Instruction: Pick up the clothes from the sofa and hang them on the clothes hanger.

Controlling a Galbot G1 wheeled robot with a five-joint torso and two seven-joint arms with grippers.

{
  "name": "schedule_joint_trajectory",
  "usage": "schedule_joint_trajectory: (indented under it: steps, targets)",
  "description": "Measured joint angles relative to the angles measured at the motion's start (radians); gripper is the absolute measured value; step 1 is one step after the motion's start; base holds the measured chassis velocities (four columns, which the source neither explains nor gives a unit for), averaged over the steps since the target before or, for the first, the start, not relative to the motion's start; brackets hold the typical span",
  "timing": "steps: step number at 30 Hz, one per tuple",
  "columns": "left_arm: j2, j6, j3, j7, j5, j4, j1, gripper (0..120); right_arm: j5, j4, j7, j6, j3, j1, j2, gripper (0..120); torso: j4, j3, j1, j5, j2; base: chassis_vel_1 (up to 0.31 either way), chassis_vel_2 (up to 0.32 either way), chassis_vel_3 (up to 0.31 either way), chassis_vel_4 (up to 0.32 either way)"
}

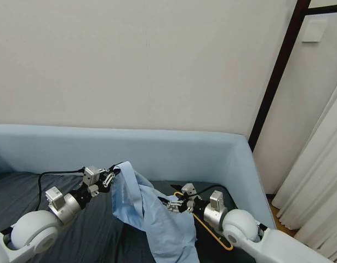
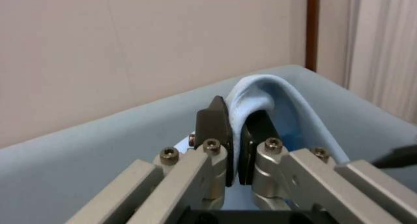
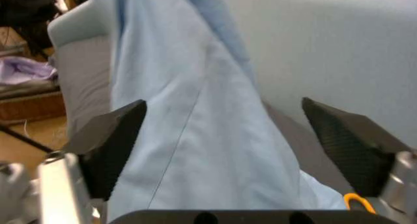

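In the head view, the left hand is pinching the top fold of the light blue shirt and is holding it up above the sofa's dark seat, in front of the sofa's pale blue backrest. The shirt is hanging from that grip and trailing down onto the seat toward the sofa's right end. The right hand is hovering low over the seat, just beside the hanging cloth, and an orange hanger is lying on the seat beneath that arm.

In the left wrist view, the left hand is clamping its black pads together on a bunched edge of the shirt, with the sofa's backrest running behind.

In the right wrist view, the right hand is spreading its fingers wide apart, gripping nothing. The shirt is hanging between them, in front of the sofa's backrest. A bit of the orange hanger is peeking out near one finger.
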Motion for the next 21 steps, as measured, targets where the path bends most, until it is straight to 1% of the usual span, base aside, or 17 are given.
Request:
schedule_joint_trajectory:
  steps: [2,3,5,6,8,9,12,17,18,20,21]
  targets:
    - [-0.016,0.027,0.001,-0.057,0.006,-0.003,-0.011,0,-0.006,0.032,-0.008,0.006,0.010,-0.027,-0.015,100,0.0000,0.000,0.000,0.0001,0.000,0.000,0.000,0.000,0.000]
    - [-0.016,0.027,0.001,-0.057,0.006,-0.003,-0.011,0,-0.006,0.032,-0.008,0.006,0.010,-0.027,-0.015,100,0.0000,0.000,0.000,0.0001,0.000,0.000,0.000,0.000,0.000]
    - [-0.026,0.042,0.001,-0.094,0.010,-0.007,-0.018,0,0.007,0.050,-0.013,0.006,0.011,-0.036,-0.023,100,-0.0001,0.000,0.000,0.0000,0.000,0.000,0.000,0.000,0.000]
    - [-0.038,0.065,0.002,-0.153,0.020,-0.017,-0.025,0,0.053,0.077,-0.029,0.005,0.003,-0.041,-0.033,100,-0.0001,0.000,0.000,-0.0002,0.000,0.000,0.000,0.000,0.000]
    - [-0.045,0.090,0.003,-0.209,0.024,-0.035,-0.025,0,0.114,0.099,-0.055,0.003,-0.027,-0.039,-0.035,100,-0.0001,0.000,0.000,0.0000,0.000,0.000,0.000,0.000,0.000]
    - [-0.045,0.090,0.003,-0.209,0.024,-0.035,-0.025,0,0.114,0.099,-0.055,0.003,-0.027,-0.039,-0.035,100,-0.0001,0.000,0.000,0.0000,0.000,0.000,0.000,0.000,0.000]
    - [-0.054,0.128,0.004,-0.285,0.026,-0.067,-0.026,0,0.171,0.101,-0.088,0.001,-0.091,-0.014,-0.015,100,0.0001,0.000,0.000,-0.0002,0.000,0.000,0.000,0.000,0.000]
    - [-0.053,0.141,0.001,-0.309,0.034,-0.096,-0.024,0,0.172,0.065,-0.095,0.003,-0.149,0.015,0.022,100,0.0002,0.000,0.000,0.0001,0.000,0.000,0.000,0.000,0.000]
    - [-0.049,0.143,-0.002,-0.315,0.038,-0.108,-0.020,0,0.162,0.051,-0.096,0.005,-0.167,0.024,0.030,100,0.0002,0.000,0.000,0.0001,0.000,0.000,0.000,0.000,0.000]
    - [-0.028,0.150,-0.015,-0.325,0.054,-0.141,0.010,0,0.131,0.016,-0.106,0.008,-0.237,0.054,0.053,100,0.0002,0.000,0.000,0.0001,0.000,0.000,0.000,0.000,0.000]
    - [-0.028,0.150,-0.015,-0.325,0.054,-0.141,0.010,0,0.131,0.016,-0.106,0.008,-0.237,0.054,0.053,100,0.0002,0.000,0.000,0.0001,0.000,0.000,0.000,0.000,0.000]
